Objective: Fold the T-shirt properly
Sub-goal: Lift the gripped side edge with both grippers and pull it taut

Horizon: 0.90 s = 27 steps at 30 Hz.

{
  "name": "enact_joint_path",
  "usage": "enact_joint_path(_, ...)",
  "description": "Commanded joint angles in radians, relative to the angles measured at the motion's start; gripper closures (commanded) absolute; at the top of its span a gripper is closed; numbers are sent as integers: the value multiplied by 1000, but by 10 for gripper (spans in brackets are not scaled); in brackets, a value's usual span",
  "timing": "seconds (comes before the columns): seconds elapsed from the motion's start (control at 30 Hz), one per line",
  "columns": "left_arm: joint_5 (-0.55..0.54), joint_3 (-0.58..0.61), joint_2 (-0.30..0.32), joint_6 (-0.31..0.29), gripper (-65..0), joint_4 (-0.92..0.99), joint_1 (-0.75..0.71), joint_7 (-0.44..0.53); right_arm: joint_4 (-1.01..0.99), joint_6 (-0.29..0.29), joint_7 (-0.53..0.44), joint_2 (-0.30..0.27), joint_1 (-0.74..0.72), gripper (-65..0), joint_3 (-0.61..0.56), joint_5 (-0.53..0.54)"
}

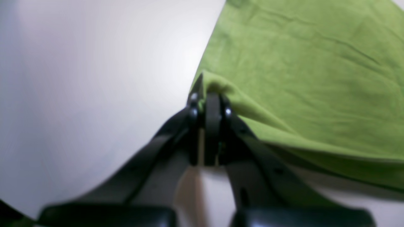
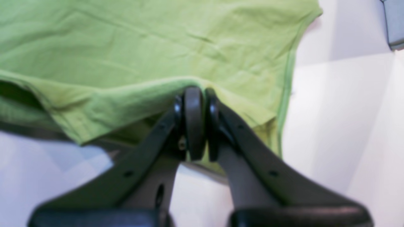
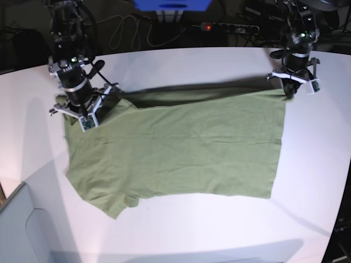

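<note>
- Green cloth fills the middle of the base view: the T-shirt (image 3: 175, 153) lies spread on the white table (image 3: 219, 230), wrinkled, with a sleeve at the lower left of the frame.
- Its far edge is raised off the table between the two arms, and a dark shadow runs beneath that edge.
- Left gripper (image 1: 210, 94), at the upper right of the base view, is clamped tight on a corner of the T-shirt; in its wrist view the cloth bunches at the tips and stretches away to the upper right.
- Right gripper (image 2: 194, 91), at the upper left of the base view, is likewise closed on the T-shirt's edge, near the other sleeve; cloth folds over just beside its tips.
- Cables (image 3: 131, 33) and a power strip (image 3: 230, 26) lie along the top of the frame.
</note>
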<state>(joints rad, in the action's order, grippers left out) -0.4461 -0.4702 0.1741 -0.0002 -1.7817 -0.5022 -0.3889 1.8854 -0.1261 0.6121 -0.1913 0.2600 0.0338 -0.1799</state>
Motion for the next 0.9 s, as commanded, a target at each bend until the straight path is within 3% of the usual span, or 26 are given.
enact_joint_path(0.0,-4,-5,8,1,0,-14,12,28,12,9,-21,-7,-12,-2,5,3)
enact_joint_path(0.47,-4,-5,3,1,0,1,211,-126,-50,9,-30,-4,-67,-2,7,3)
enact_joint_path(0.87,-6,-5,3,1,0,99,302,-135,-50,9,-22,-1,-84,-2,8,3)
